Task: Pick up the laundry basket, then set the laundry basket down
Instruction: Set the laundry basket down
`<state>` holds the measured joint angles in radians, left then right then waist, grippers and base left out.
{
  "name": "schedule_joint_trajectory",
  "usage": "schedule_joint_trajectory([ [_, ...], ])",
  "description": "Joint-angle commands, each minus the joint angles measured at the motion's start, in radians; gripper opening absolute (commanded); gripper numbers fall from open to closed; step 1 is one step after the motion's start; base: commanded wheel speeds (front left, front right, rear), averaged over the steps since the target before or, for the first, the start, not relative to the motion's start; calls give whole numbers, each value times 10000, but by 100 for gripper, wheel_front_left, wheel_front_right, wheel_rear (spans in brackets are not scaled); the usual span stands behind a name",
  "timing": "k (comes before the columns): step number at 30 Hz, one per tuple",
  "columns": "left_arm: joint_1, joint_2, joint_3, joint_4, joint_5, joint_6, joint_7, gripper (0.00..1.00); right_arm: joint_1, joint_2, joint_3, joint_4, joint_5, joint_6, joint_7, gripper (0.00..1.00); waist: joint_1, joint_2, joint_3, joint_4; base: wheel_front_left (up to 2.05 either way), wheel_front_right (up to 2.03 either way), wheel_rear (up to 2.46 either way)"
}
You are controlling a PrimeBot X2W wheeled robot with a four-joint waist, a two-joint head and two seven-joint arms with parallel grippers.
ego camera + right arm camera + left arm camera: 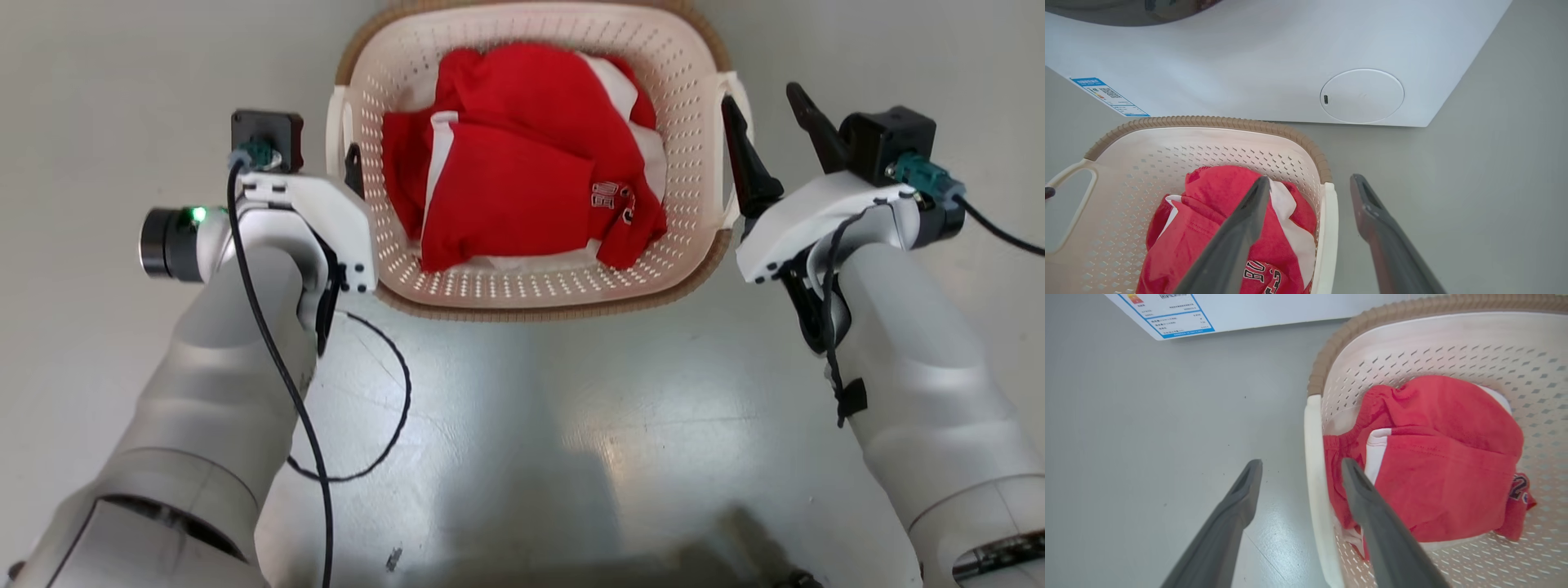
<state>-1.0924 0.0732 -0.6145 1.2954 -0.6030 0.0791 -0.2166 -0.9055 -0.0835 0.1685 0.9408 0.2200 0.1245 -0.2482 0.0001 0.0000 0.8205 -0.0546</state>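
The laundry basket (522, 287), cream-white and perforated with a brown woven-look rim, rests on the grey floor and holds red and white clothes (522, 188). My left gripper (1301, 465) is open and straddles the basket's left white handle (1316, 490), one finger outside and one inside over the clothes. My right gripper (1310, 181) is open and straddles the right handle (1327, 228) the same way. From the head view, the right gripper (761, 96) shows both fingers spread at the handle. The left gripper (343, 163) is mostly hidden behind its wrist.
A white washing machine (1290, 61) stands just beyond the basket, with a round cover (1362, 96) and a blue label (1180, 324) low on its front. Bare grey floor (531, 425) lies around the basket. A black cable (392, 425) loops off my left arm.
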Motion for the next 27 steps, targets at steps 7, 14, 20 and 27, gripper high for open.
schedule_joint_trajectory([
  [7,1030,289,374,-278,-202,49,-419,100,1088,234,-326,-592,-757,62,-135,100,0,0,-1652,-7,0,0,0],
  [14,1992,405,771,-1334,-154,72,-448,100,1675,115,-530,-1032,-1228,62,-135,100,0,0,-2846,47,0,0,0],
  [20,3107,417,1391,-2595,141,126,-450,100,2292,10,-776,-1512,-1513,62,-135,100,0,0,-3954,181,0,0,0],
  [27,4422,345,2087,-3767,748,37,-451,100,3387,-273,-908,-2416,-1473,62,-135,100,0,0,-5131,399,0,0,0],
])
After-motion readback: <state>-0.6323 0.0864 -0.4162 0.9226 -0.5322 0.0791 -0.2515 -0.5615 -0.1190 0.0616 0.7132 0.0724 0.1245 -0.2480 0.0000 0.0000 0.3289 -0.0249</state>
